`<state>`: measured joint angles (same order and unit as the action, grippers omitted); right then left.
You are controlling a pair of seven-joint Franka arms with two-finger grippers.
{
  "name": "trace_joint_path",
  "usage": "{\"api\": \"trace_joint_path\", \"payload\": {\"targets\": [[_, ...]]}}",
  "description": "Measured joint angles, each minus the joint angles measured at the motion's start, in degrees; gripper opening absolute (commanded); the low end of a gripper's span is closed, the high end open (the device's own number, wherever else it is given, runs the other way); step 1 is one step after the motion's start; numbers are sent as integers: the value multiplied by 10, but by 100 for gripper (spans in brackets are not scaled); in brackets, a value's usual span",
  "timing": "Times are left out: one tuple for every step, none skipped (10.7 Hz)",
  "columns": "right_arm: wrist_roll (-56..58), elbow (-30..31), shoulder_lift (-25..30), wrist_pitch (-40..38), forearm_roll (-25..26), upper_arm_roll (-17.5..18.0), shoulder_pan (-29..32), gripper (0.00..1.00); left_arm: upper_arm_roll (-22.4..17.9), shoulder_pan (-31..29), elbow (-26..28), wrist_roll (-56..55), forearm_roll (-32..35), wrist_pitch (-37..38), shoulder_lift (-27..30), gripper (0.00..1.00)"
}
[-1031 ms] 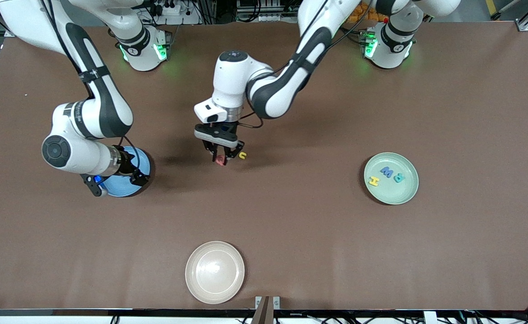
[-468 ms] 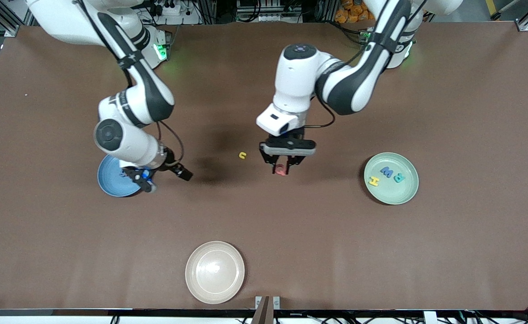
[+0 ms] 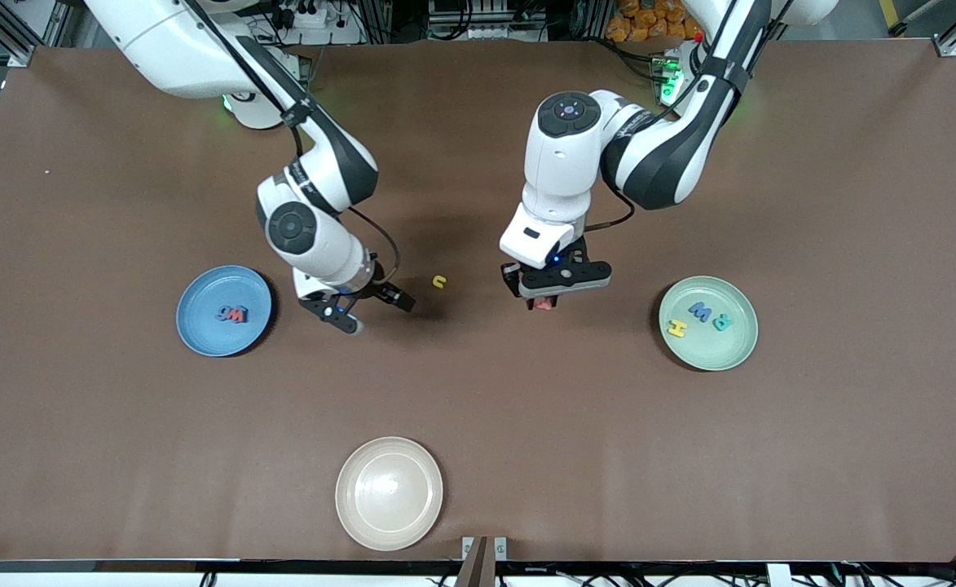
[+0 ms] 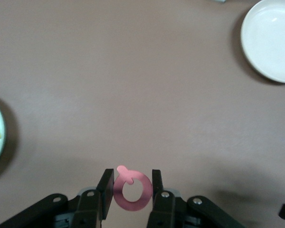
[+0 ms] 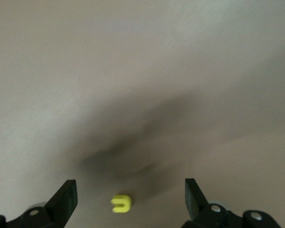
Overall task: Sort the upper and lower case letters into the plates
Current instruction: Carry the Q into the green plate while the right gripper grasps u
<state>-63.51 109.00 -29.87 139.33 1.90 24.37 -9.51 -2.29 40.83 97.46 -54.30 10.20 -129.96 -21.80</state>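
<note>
Now left gripper (image 3: 544,302), over bare table (image 3: 852,204) betw. yellow foam letter u (image 3: 439,281) & mint-green round plastic plate (image 3: 738,349), clamps pink foam ring-shaped letter Q (image 4: 132,189); right gripper (image 3: 373,311), fingers spread wide, empty, hovers just beside that u.

The left gripper (image 3: 544,302) is carrying the red Q (image 4: 132,190) away from the yellow u (image 3: 439,281), toward the mint plate (image 3: 734,352). The right gripper (image 3: 369,312) is leaving the blue plate (image 3: 200,334), nearing the u.

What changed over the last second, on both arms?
The left gripper carried the red Q from beside the yellow u toward the mint green plate. The right gripper, fingers open, left the blue plate for the u. The plates and u stayed put.
</note>
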Motion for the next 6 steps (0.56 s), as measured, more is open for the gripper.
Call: {"api": "trace_joint_path", "payload": {"targets": [[-19,-9,-8,0,5,3,-9,100,0,-10,-12,28,-16,32,0,0],[-41,-14,-15,0,7,5,-17,100,0,-22,-18,55,-24,56,1,0],[-68,-18,-25,0,16,5,-26,100,0,-38,-21,76,-27,78,3,0],[-98,-29,-39,-7,41,5,-39,100,0,-54,-22,96,-31,104,7,0],[-134,-40,-52,-20,78,6,-53,100,0,-69,-24,117,-43,133,12,0],[-168,-49,-65,-28,111,6,-65,100,0,-87,-25,142,-61,164,17,0]]}}
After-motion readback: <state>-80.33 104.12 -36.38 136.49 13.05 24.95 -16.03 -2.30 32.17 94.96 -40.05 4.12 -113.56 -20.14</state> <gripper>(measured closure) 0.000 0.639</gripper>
